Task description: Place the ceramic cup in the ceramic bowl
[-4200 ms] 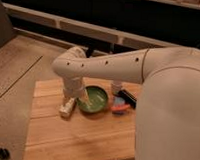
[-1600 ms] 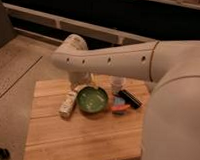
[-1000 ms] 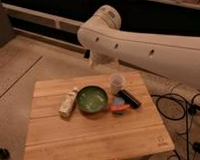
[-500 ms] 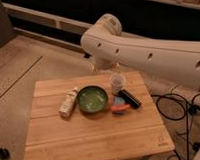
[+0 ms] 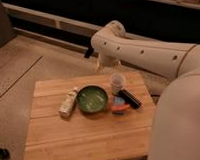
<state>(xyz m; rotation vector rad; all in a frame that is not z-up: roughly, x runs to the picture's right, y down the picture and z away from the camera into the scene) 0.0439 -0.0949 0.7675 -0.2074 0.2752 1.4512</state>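
Observation:
The ceramic cup (image 5: 117, 83), small, pale and handleless, stands upright on the wooden table (image 5: 86, 139), just right of and behind the ceramic bowl (image 5: 91, 98). The bowl is round, green and shallow, and nothing shows inside it. My white arm (image 5: 145, 49) reaches in from the right and bends at an elbow above the table's far edge. The gripper (image 5: 103, 63) hangs below that elbow, behind and to the left of the cup and apart from it. Nothing is seen in it.
A white bottle (image 5: 68, 102) lies on its side left of the bowl. A black flat object (image 5: 129, 98) and an orange and blue item (image 5: 120, 106) lie right of the bowl, close to the cup. A dark wall runs behind the table.
The arm has left its place low over the bowl and moved back behind the table's far edge, uncovering the cup. In the last half second it sank slightly. Cup and bowl have not moved.

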